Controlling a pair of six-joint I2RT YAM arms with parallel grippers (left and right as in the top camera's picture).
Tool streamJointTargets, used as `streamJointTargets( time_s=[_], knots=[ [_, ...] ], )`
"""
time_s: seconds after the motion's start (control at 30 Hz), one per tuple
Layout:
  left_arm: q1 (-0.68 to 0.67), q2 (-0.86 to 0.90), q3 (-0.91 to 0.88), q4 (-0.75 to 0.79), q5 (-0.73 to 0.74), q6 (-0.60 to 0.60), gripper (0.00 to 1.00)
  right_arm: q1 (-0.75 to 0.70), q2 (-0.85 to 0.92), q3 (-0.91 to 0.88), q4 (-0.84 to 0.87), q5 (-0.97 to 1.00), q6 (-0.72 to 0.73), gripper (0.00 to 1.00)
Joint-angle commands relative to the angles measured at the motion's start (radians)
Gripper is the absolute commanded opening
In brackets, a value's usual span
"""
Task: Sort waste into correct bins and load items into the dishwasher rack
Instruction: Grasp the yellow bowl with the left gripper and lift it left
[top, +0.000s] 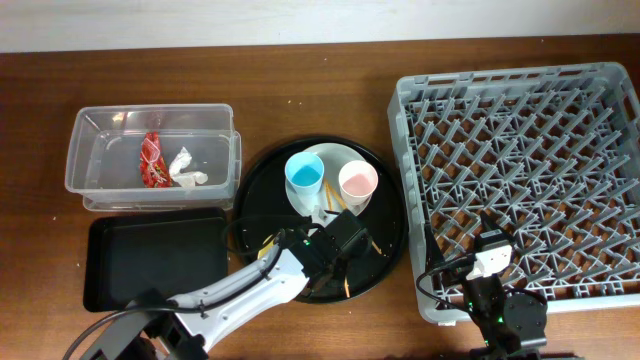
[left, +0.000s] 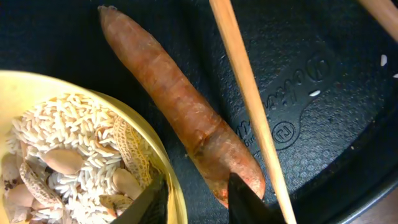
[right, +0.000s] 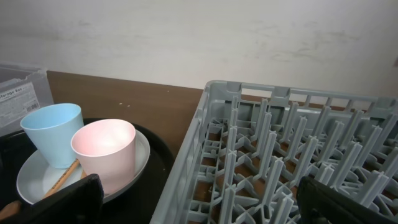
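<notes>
In the left wrist view the orange-brown sausage stick (left: 174, 99) lies on the round black tray (left: 323, 124), between a yellow bowl (left: 18, 81) of rice-like scraps (left: 68, 137) and a wooden chopstick (left: 249, 93). My left gripper (left: 193, 199) is partly closed. One finger sits over the bowl's inner rim and the other over the sausage's near end; a grip does not show. From overhead it hides the bowl (top: 345, 238). The right gripper (right: 199, 199) stands open over the left edge of the grey rack (right: 280, 143). A red wrapper (top: 152, 160) and white paper (top: 185, 168) lie in the clear tub (top: 95, 115).
A blue cup (top: 303, 175) and a pink cup (top: 357, 182) stand on a white plate (top: 330, 155) at the back of the round tray (top: 385, 265). The shallow black tray (top: 150, 260) lies at the front left. The rack (top: 520, 150) fills the right side.
</notes>
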Motion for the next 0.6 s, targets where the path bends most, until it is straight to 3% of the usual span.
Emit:
streamJointTargets(
  time_s=[0.0,0.13,0.27,0.33,0.4,0.47,0.57],
  knots=[
    [-0.002,0.011,0.001,0.002,-0.003,-0.007,0.13,0.003,-0.006,-0.005,-0.006,0.006,0.002,0.98],
    [-0.002,0.011,0.001,-0.002,-0.014,-0.006,0.11,0.003,-0.006,-0.005,-0.006,0.006,0.002,0.98],
    [-0.002,-0.005,0.006,-0.013,-0.025,0.002,0.01,0.003,-0.006,-0.005,-0.006,0.006,0.002,0.98],
    [-0.002,-0.037,0.015,-0.021,-0.033,0.045,0.01,0.003,-0.006,-0.005,-0.006,0.006,0.002,0.98],
    [0.001,-0.109,0.021,-0.022,-0.035,0.166,0.00,0.003,-0.006,-0.005,-0.006,0.006,0.002,0.98],
    [0.045,-0.188,0.036,-0.080,-0.029,0.179,0.01,0.003,-0.006,-0.005,-0.006,0.006,0.002,0.99],
    [0.208,-0.333,0.050,-0.166,0.164,0.274,0.00,0.003,-0.006,-0.005,-0.006,0.006,0.002,0.98]
  ],
)
